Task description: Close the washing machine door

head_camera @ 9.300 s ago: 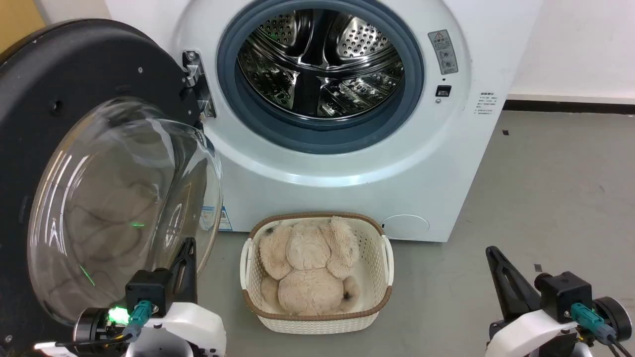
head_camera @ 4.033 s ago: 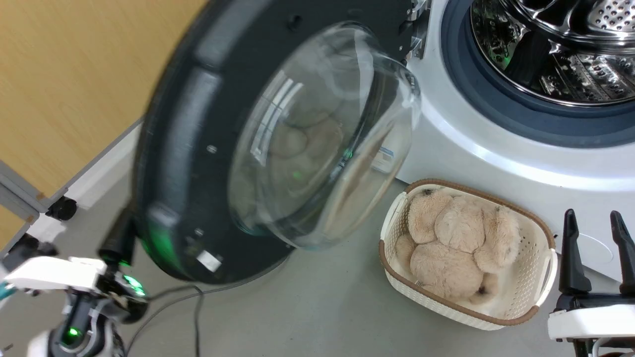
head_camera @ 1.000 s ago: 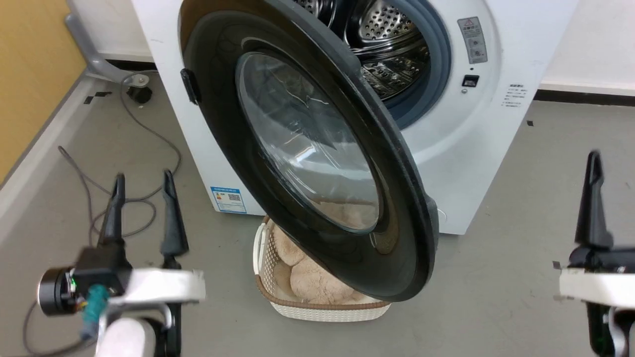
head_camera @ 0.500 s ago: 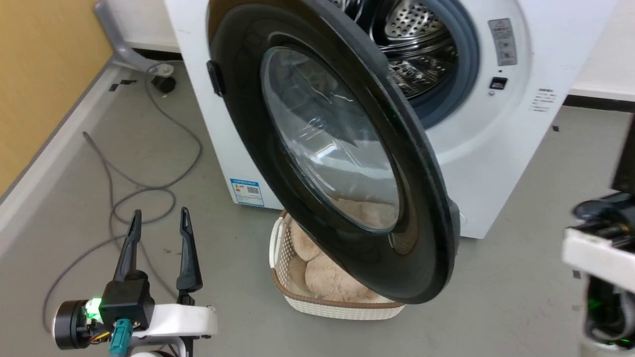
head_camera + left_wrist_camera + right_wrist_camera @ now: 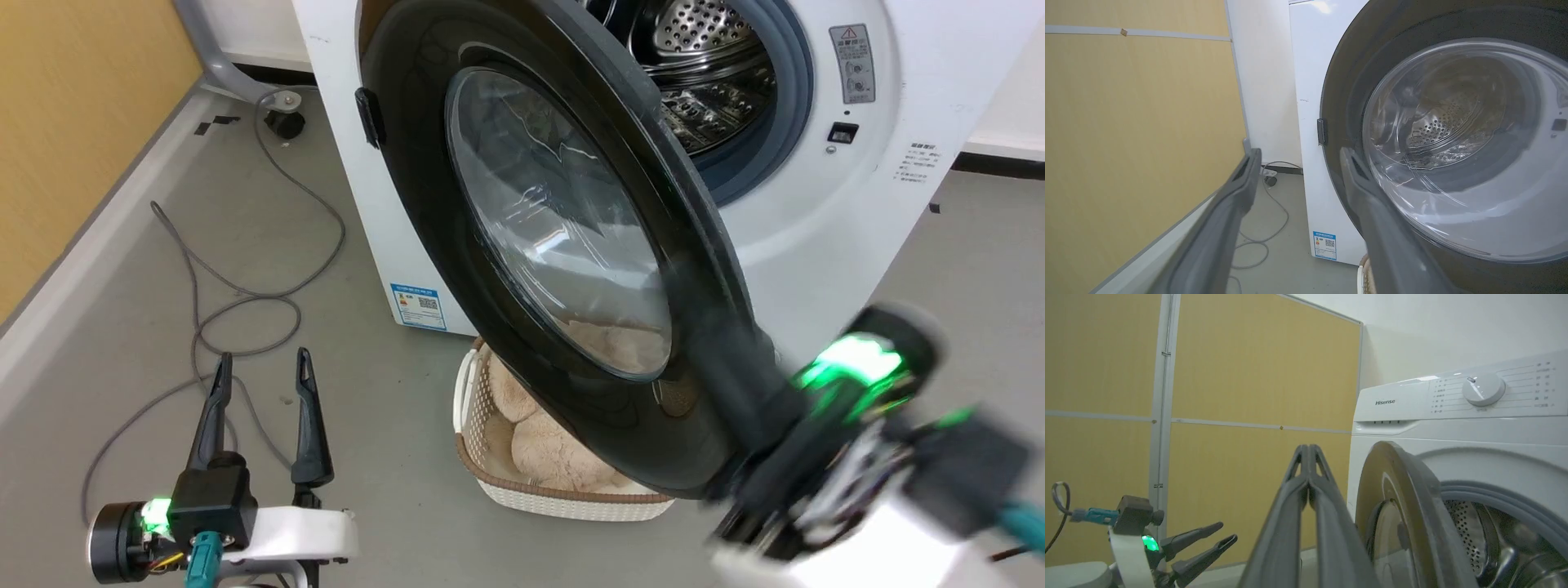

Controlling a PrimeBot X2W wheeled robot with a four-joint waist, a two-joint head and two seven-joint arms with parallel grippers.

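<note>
my right pincer (image 5: 1308, 451) clenched, empty | left pincer (image 5: 264, 359) released, lower left | risk: push glances off the washing machine door (image 5: 555, 245), no latch

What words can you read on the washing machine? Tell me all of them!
"Hisense": on the washing machine, on its control panel.
Blue label, low on its front: a QR code, print too small to read.
Grey warning sticker beside the drum: too small.
Marks round the dial: too small.
</note>
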